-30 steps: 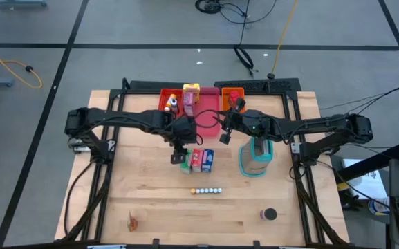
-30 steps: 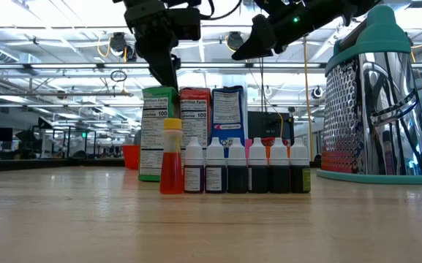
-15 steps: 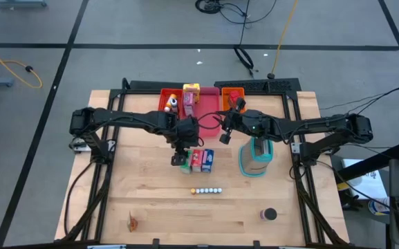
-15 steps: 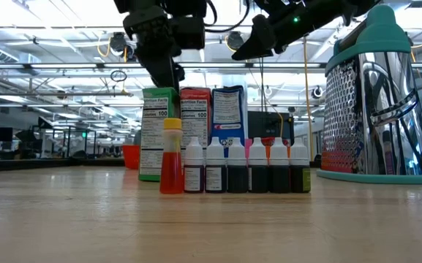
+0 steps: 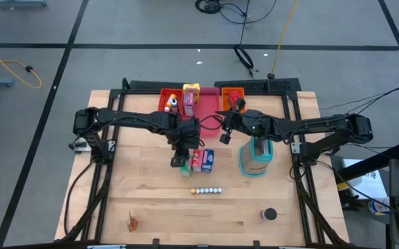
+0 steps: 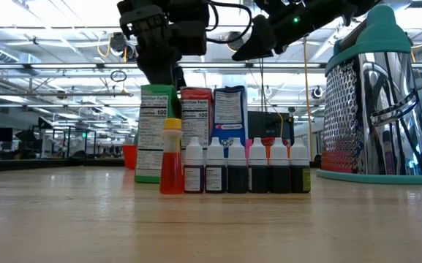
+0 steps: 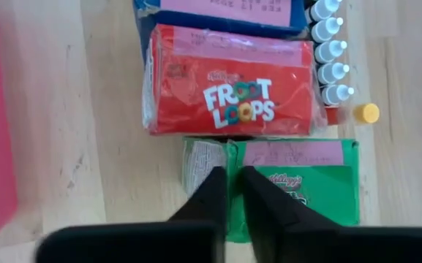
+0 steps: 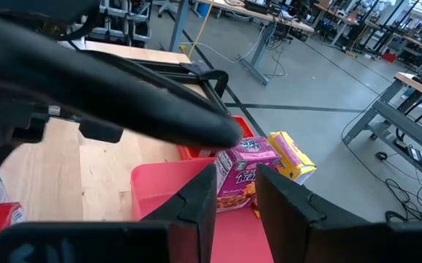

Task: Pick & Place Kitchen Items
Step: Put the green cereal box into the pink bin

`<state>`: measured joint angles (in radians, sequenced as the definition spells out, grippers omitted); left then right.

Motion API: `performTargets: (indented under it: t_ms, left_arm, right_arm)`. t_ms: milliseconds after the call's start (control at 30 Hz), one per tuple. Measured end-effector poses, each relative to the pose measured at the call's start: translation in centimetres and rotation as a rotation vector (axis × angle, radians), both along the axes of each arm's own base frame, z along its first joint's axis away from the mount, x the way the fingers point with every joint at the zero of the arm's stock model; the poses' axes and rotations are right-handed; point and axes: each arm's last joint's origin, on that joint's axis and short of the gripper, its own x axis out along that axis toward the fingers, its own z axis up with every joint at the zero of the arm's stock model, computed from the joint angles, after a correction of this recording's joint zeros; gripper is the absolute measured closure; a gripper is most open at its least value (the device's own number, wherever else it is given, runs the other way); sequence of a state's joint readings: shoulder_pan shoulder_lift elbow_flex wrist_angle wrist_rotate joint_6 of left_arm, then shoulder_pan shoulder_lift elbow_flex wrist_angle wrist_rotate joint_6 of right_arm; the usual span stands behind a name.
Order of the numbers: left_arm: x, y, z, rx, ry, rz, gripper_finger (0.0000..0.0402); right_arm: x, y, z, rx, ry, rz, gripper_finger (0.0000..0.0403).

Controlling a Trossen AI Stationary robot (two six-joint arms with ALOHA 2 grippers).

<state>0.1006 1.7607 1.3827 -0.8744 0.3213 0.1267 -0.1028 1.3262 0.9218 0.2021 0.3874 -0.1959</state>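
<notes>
The left gripper (image 7: pixel 229 191) hangs over the green box (image 7: pixel 298 183), its fingers (image 7: pixel 209 196) clenched almost together with the box's top edge apparently pinched between them, though how firm the hold is cannot be told. That box stands on the desk (image 5: pixel 151 200) at the end of a row beside the red box (image 7: pixel 229 91) and the blue box (image 5: pixel 208 160), so its lift has not started yet.

The right gripper (image 8: pixel 234 193) waits above the pink tray (image 8: pixel 170 186) near the purple box (image 8: pixel 241 169); its fingers (image 8: pixel 196 208) are parted with nothing between them.

Most of the work seems left to do. The small bottles (image 6: pixel 243 166) and the dark can (image 5: pixel 269 214) remain out on the desk. A yellow box (image 5: pixel 191 88) and purple box already sit in the pink tray.
</notes>
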Motion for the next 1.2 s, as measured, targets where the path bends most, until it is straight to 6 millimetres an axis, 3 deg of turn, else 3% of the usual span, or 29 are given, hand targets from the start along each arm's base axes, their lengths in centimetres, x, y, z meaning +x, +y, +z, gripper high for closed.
performTargets:
  t_ms: [300, 633, 967, 1200]
  left_arm:
    - [-0.5, 0.0, 0.4, -0.007, 0.023, 0.033, 0.0399]
    - [-2.8, 0.4, 4.2, 0.019, -0.055, 0.096, 0.0401]
    - [-6.3, 2.9, 8.7, 0.103, -0.180, 0.354, 0.0401]
    - [-7.3, 5.9, 10.1, 0.167, -0.261, 0.651, 0.0401]
  right_arm:
    - [0.0, 0.0, 0.0, 0.001, 0.005, 0.000, 0.0314]
    - [0.0, 0.0, 0.0, 0.001, 0.004, 0.000, 0.0314]
    - [0.0, 0.0, 0.0, 0.001, 0.005, 0.000, 0.0314]
    - [0.0, 0.0, 0.0, 0.000, -0.004, 0.000, 0.0314]
